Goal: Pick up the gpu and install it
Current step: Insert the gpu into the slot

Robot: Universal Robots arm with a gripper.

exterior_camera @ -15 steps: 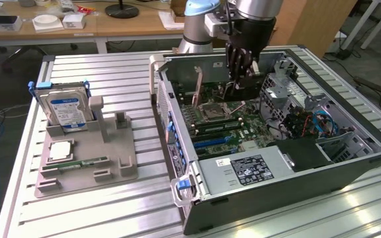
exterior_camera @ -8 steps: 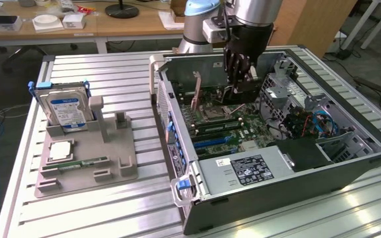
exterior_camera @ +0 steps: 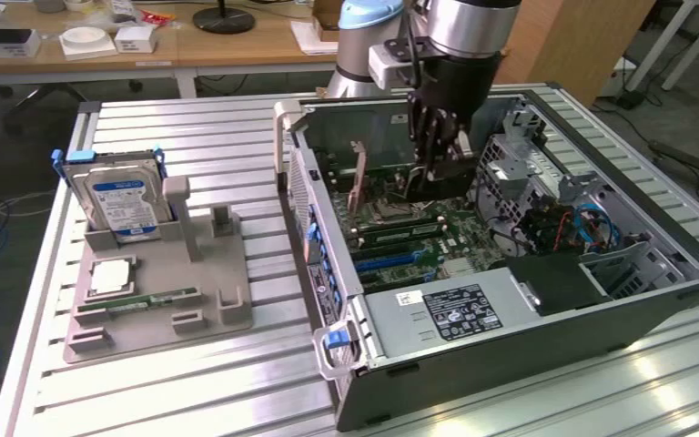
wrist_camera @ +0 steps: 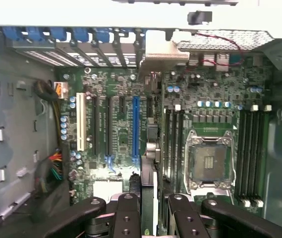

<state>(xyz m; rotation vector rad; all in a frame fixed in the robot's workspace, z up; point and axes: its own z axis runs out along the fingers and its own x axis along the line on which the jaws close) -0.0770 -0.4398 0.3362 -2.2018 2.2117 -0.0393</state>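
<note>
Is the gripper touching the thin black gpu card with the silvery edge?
Touching. The wrist view shows the gripper closed on the gpu card, its fingers against both faces.

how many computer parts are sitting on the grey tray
3 on the tray: a hard drive upright at the far end, a square silver chip lying flat nearer the camera, and a green memory stick just in front of it. Something small could hide behind the drive.
</note>
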